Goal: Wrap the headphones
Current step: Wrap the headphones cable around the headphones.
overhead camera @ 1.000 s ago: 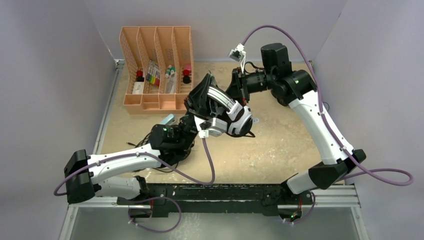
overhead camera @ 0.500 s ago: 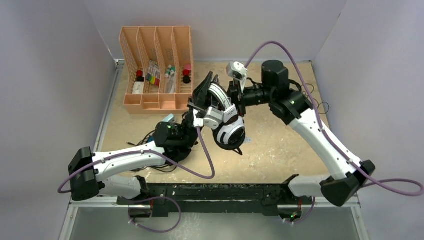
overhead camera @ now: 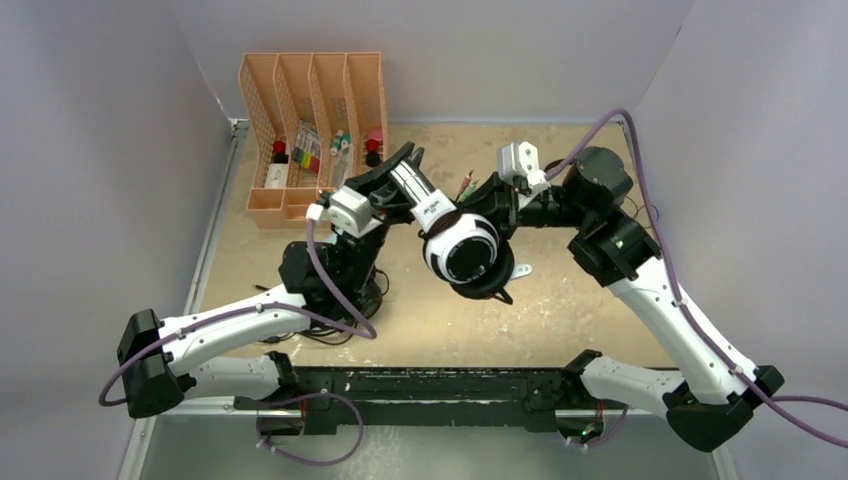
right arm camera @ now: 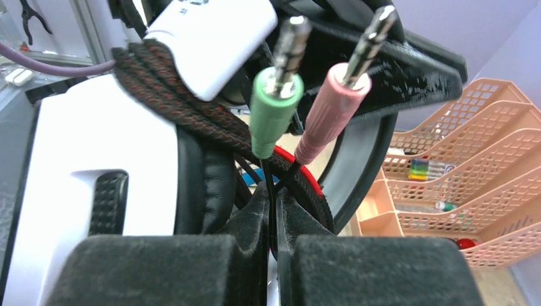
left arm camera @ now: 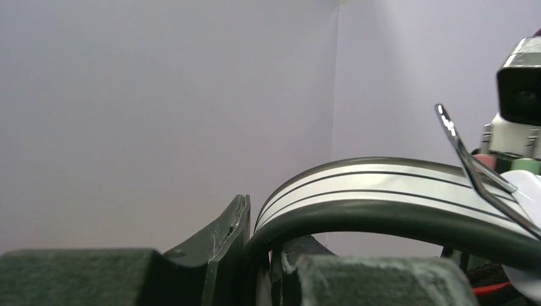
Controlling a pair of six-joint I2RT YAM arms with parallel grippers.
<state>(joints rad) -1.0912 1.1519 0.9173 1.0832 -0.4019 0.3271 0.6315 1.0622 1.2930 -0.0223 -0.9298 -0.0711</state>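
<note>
Headset wrap nearly done, cable end not yet secured.
The headset (overhead camera: 462, 245) hangs right of the rack (overhead camera: 300, 90); left fingers (left arm camera: 223, 242) grasp its headband (left arm camera: 383, 185), right fingers (right arm camera: 159, 268) pinch the cable (right arm camera: 273, 191) below the plugs (right arm camera: 274, 108). Tucking the end looks left.

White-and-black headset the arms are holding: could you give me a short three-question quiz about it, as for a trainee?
1. True or false: the white-and-black headset sits inside the peach organizer.
2. The two plugs whose cable the right claw pinches are: A) red and blue, B) green and pink, C) both black?
3. Fill in: the left claw grips the headset by its ____.
Key: 1 false; 2 B; 3 headband.
</note>
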